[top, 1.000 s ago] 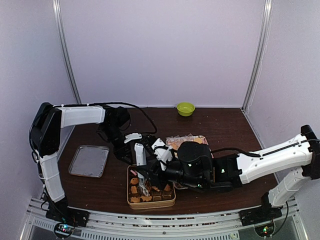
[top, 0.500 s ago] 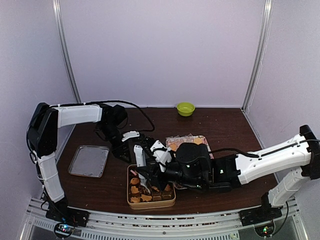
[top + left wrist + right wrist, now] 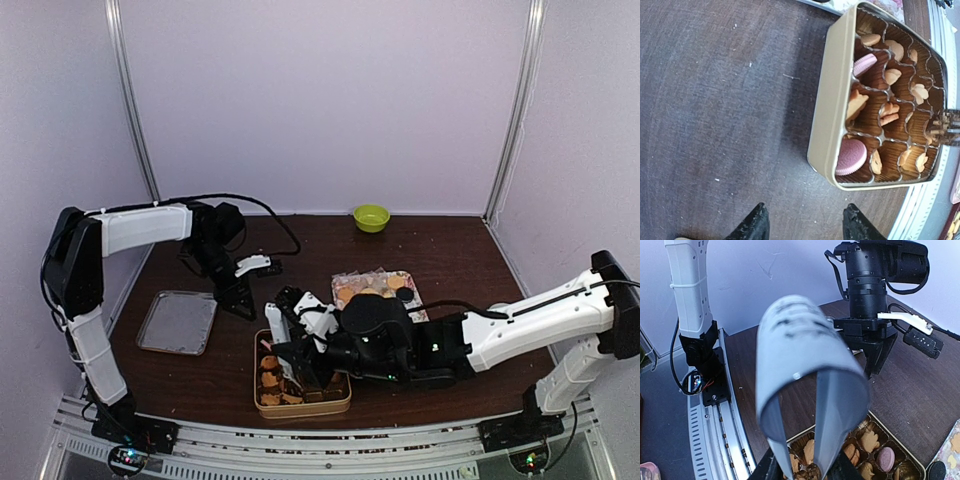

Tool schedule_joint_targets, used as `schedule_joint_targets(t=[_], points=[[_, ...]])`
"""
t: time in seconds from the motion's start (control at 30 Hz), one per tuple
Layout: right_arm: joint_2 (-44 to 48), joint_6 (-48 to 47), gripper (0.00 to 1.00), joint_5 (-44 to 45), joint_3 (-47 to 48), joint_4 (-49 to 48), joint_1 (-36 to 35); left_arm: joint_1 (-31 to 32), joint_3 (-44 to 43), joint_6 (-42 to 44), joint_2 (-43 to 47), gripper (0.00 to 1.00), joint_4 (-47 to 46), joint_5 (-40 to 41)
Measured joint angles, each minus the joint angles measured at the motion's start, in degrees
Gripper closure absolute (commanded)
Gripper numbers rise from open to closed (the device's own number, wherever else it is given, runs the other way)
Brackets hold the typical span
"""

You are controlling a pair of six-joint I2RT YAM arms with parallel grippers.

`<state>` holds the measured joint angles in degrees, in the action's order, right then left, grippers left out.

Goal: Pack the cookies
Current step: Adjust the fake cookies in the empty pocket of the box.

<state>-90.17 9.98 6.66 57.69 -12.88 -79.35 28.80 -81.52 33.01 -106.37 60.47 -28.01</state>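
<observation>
Right gripper [image 3: 802, 465] sits narrow above the tin [image 3: 827, 100], can't tell if it's holding anything; cookies [image 3: 851, 156] under its tips look light and crumbly, so pinch 1 gently by its edges.

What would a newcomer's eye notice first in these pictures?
The gold tin of cookies near the table's front edge, with the right end effector holding what look like pale tongs over it. The left end effector hangs open behind it; a green bowl sits far back.
</observation>
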Motion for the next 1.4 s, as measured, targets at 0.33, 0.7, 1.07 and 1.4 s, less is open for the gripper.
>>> schedule_joint_targets(t=[0.33,0.7,1.07,1.4], points=[[3.7,-0.6,0.72,-0.5,-0.3,0.6,1.7,-1.1,0.5,0.1,1.5,0.48,1.3,0.2],[0.2,-0.5,0.73,-2.3,-0.1,-1.7,2.0,-1.6,1.3,0.1,2.0,0.48,1.6,0.2],[1.0,-0.3,0.74,-3.4,-0.5,-1.4,2.0,-1.9,1.3,0.2,2.2,0.48,1.6,0.2],[3.0,0.3,0.76,-3.5,-1.1,-0.1,2.0,-1.9,1.6,0.2,2.3,0.49,1.7,0.2]])
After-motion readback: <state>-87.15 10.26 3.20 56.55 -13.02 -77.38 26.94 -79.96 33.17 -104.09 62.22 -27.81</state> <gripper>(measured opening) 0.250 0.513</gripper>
